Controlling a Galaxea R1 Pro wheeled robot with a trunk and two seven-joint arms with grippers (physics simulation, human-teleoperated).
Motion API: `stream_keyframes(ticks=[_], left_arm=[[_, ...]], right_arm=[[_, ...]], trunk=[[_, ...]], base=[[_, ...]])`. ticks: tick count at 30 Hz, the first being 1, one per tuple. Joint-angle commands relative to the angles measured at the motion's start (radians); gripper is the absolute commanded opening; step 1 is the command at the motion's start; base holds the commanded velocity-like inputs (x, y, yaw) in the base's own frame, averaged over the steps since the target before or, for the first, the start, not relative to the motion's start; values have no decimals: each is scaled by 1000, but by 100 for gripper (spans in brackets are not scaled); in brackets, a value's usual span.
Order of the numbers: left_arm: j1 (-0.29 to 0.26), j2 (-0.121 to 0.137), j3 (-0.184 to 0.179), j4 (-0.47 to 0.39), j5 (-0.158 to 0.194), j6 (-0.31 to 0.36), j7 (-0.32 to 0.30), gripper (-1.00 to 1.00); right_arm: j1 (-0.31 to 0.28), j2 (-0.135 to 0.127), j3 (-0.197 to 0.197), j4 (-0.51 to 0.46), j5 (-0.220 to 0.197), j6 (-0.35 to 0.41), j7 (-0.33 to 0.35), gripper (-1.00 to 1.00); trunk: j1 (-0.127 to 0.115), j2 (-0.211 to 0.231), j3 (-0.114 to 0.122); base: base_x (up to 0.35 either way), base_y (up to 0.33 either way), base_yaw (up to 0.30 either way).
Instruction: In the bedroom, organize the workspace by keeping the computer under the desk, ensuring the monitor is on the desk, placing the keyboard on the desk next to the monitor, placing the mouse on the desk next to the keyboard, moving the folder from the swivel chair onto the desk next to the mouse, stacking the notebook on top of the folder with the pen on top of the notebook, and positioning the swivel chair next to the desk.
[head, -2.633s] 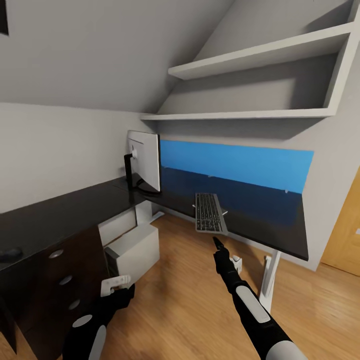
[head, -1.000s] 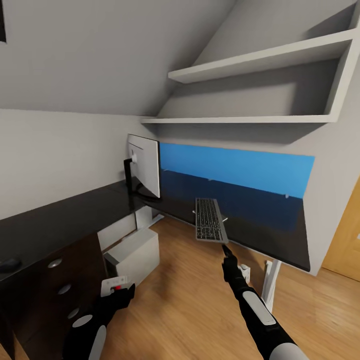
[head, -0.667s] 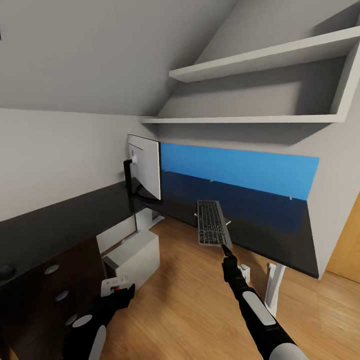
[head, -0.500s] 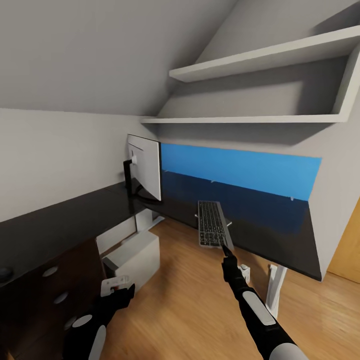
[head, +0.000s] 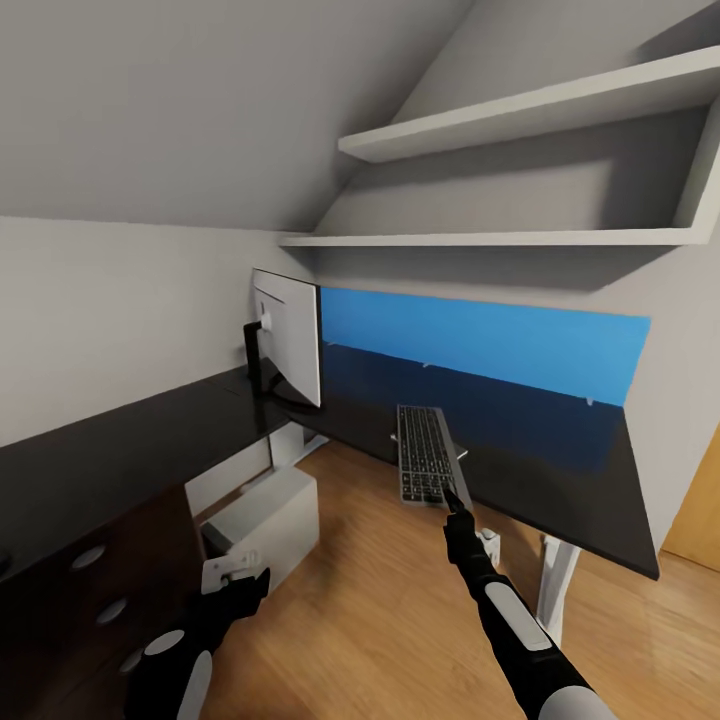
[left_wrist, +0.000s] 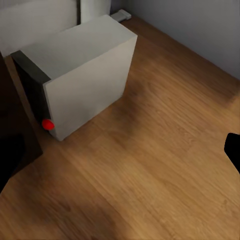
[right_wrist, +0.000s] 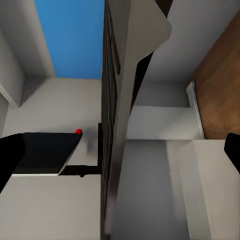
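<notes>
Head view: keyboard (head: 427, 466) lengthwise toward wall.

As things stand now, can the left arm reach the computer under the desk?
Probably yes. The left gripper hangs low beside the computer, jaws open, with bare wood floor between them in the left wrist view. Only the desk edge overhead may crowd the arm.

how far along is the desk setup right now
Done: the monitor stands on the desk, and the computer sits on the floor under it. Under way: the right gripper has its open jaws around the keyboard over the desk's front edge. Left: mouse, folder, notebook, pen, chair.
</notes>
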Motion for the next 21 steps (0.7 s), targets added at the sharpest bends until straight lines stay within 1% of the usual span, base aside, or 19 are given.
stream_keyframes(ticks=[1, 9, 21], left_arm=[[-1, -1, 0, -1, 8, 4, 6, 100], [5, -1, 0, -1, 8, 4, 4, 100], [10, -1, 0, -1, 8, 5, 3, 100]], right_arm=[[-1, 0, 2, 1, -10, 0, 4, 100], [-1, 0, 2, 1, -10, 0, 3, 100], [-1, -1, 2, 0, -9, 0, 3, 100]], trunk=[[0, -1, -1], [0, -1, -1], [0, -1, -1]], base=[[39, 0, 0], [155, 0, 0], [25, 0, 0]])
